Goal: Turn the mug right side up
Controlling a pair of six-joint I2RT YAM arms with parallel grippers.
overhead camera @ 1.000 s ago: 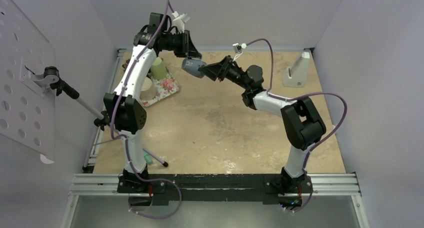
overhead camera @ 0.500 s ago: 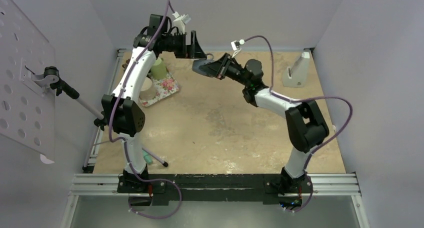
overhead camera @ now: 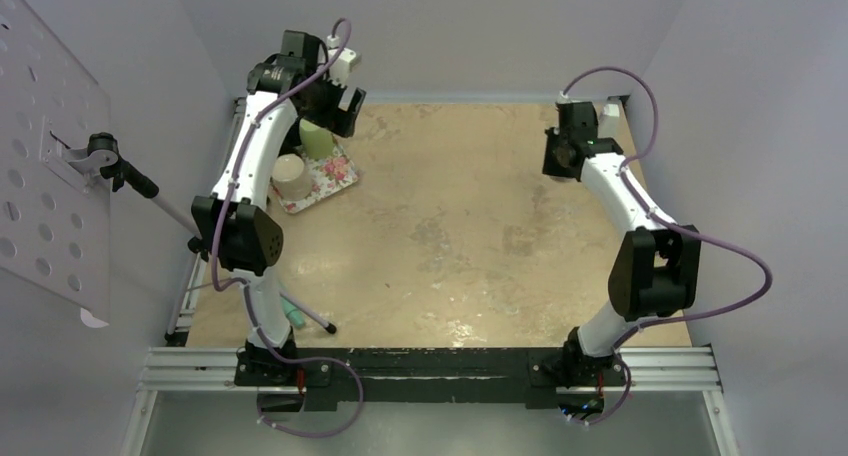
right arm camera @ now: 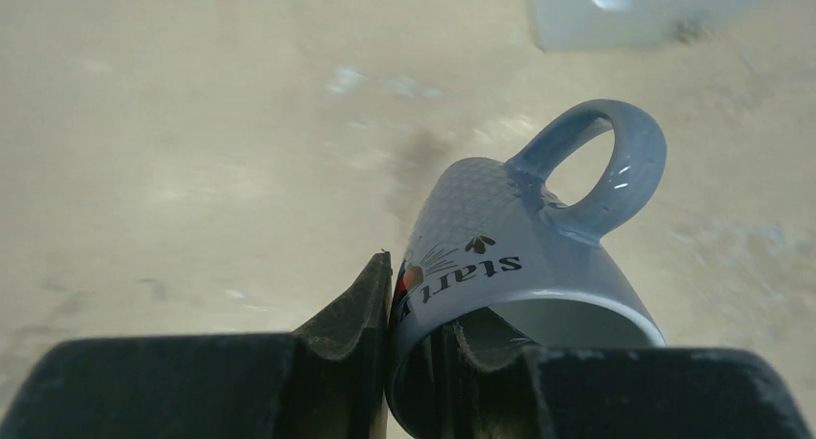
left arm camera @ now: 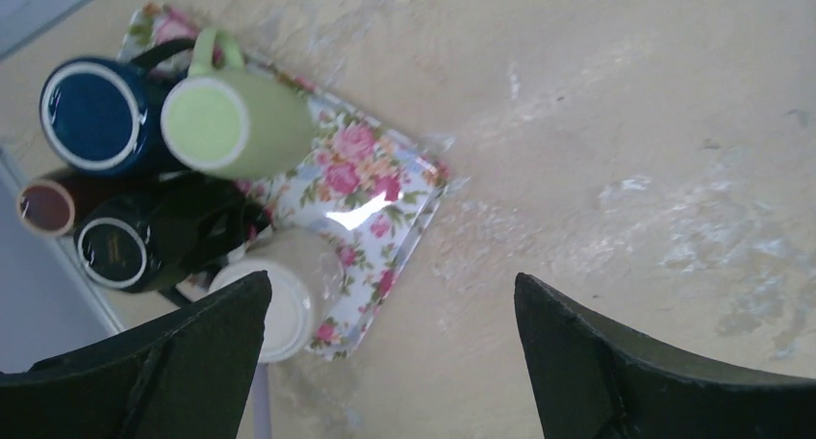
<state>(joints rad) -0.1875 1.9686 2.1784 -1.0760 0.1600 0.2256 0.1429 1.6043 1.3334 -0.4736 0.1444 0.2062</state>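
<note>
Pinching the mug [right arm camera: 515, 256] by its rim in the right gripper [right arm camera: 416, 309], one finger inside and one outside, over the far right of the table [right arm camera: 192, 121], near a white stand [right arm camera: 625, 6]. With the left gripper [left arm camera: 392, 285] spread wide and empty above the tray [left arm camera: 385, 184] of cups [left arm camera: 226, 126]. Risk: slipping or swinging from so thin a pinch; tipping if released tilted.

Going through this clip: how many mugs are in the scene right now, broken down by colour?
Dark blue mug: 1
Green mug: 1
Brown mug: 1
Black mug: 1
Cream mug: 1
Grey-blue mug, gripped by the right gripper: 1
Total: 6
</note>
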